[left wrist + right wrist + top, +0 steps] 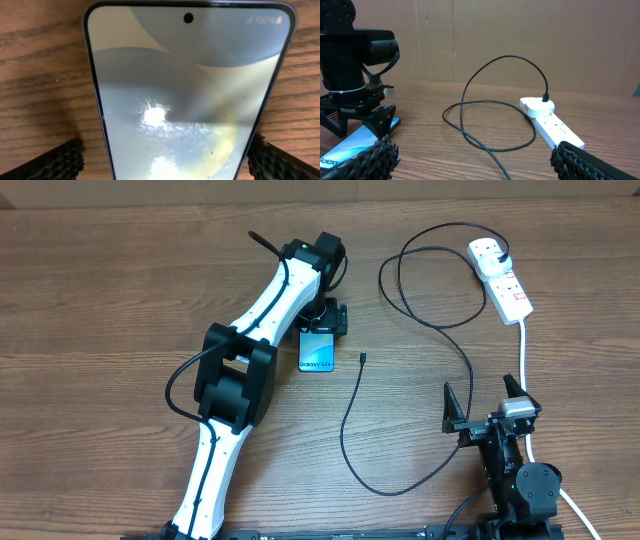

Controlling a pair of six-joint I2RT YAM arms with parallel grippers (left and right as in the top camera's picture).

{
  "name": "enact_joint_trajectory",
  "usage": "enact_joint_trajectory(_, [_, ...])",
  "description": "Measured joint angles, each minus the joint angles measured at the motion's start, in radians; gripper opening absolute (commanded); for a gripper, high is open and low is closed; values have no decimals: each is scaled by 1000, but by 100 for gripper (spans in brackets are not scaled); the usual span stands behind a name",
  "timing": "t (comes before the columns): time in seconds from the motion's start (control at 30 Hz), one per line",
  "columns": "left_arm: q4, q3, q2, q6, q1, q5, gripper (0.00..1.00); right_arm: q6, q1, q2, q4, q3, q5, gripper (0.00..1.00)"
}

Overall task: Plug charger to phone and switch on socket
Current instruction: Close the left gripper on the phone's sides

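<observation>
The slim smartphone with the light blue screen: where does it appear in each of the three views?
Overhead: the slim smartphone with the light blue screen lies just left of centre, partly under an arm's end.
Left wrist: the smartphone fills most of the frame, screen up.
Right wrist: the smartphone lies flat in the lower left corner.
Shared landmark: the black left gripper, open, astride the smartphone's end in every view.
</observation>
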Motion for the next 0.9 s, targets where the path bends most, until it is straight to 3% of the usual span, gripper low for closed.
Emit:
enact_joint_trajectory(0.3, [-7,-3,-5,-59,-22,-20,88,0,0,0,0,0,0,100])
enact_joint_trajectory(0.9, [12,-60,-33,-64,-27,-16,88,0,0,0,0,0,0,100])
